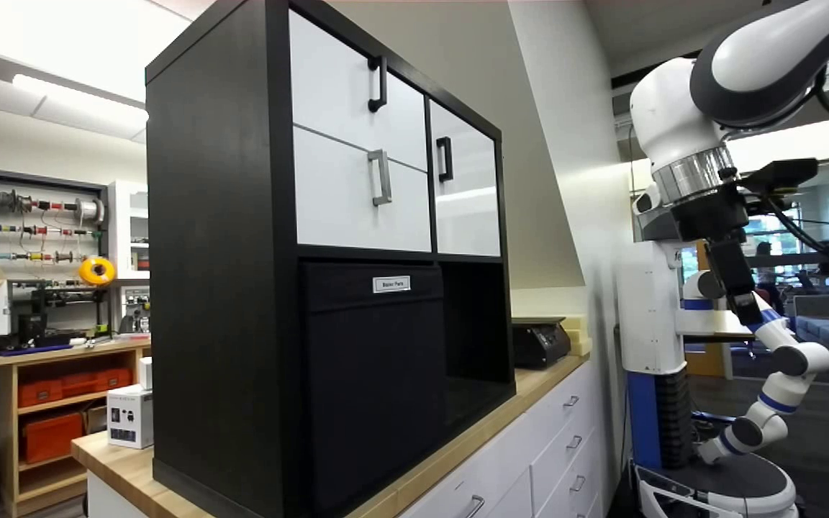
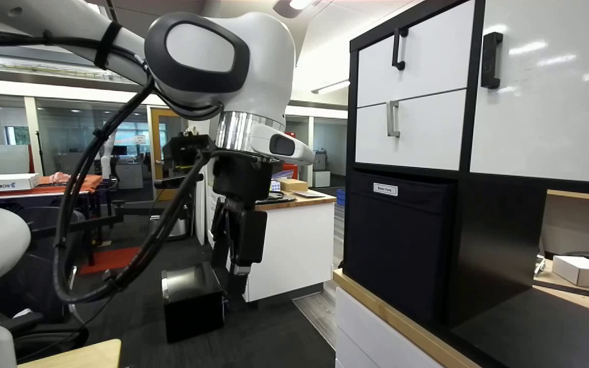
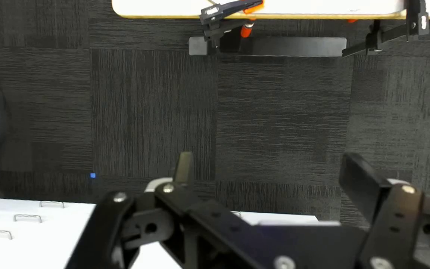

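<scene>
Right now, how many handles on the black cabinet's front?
3: a black handle on the upper-left panel, a silver handle on the panel below, another black handle on the right-hand panel. None seem hidden.

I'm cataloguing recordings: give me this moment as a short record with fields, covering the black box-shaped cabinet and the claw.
furniture: black box-shaped cabinet on a pale wooden countertop
upper row: two stacked rectangular white fronts, black bar handle above silver metal handle; glossy white door with slim black handle
lower row: black fabric bin with white label, beside an open black compartment
robot: black two-fingered claw, open, empty
contact: none visible; claw apart from the cabinet in both exterior views
floor: dark grey carpet
</scene>
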Robot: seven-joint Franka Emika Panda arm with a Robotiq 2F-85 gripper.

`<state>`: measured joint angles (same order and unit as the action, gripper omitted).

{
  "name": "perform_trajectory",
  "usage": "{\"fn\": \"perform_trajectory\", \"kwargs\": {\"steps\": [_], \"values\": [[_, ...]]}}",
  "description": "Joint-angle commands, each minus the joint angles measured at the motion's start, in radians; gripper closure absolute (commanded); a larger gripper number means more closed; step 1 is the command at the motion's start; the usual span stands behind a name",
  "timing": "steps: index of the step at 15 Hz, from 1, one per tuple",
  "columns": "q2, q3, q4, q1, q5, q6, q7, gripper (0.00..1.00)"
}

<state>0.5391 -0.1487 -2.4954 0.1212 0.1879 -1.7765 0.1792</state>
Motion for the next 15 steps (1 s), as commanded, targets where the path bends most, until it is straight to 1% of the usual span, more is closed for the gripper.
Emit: {"fn": "perform_trajectory", "kwargs": {"steps": [1,6,15], "values": [[-0.008,0.001,0.006,-0.003,0.003,-0.001,0.0,0.0],[-0.054,0.02,0.04,-0.02,0.007,-0.043,0.0,0.0],[-0.224,0.06,0.192,-0.056,0.009,-0.181,0.021,0.0]]}}
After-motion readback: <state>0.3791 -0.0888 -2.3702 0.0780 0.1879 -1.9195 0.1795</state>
